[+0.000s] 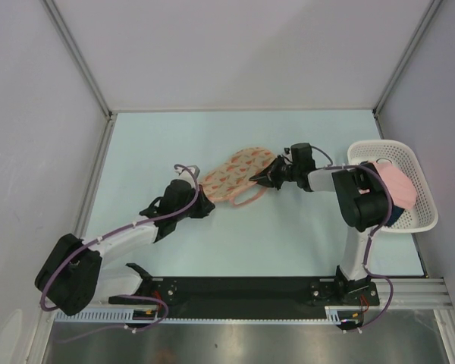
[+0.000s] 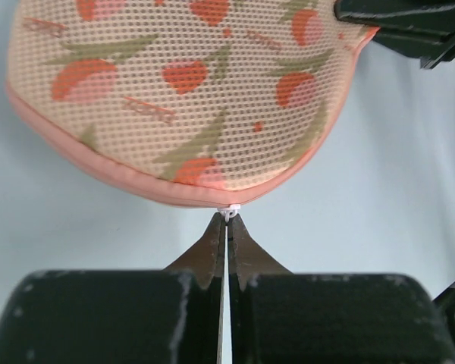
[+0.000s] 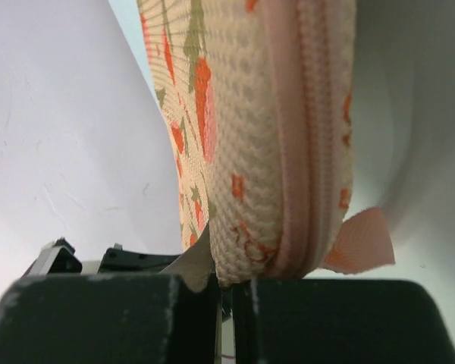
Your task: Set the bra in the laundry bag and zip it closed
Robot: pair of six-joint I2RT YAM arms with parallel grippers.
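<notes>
With the laundry bag (image 1: 239, 174) lying on the counter (image 1: 288, 250), I have the right fingers (image 3: 121, 318) clamped on its end as an anchor and the left fingers (image 2: 208, 256) pinched together on the zip pull (image 2: 229, 211); the bra is hidden, presumably inside.

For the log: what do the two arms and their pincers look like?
Left arm and right arm: black joint housings, white links, purple cables looped alongside. Left pincer and right pincer: matte black, blocky bodies, fingers tapering to thin scuffed tips.
</notes>
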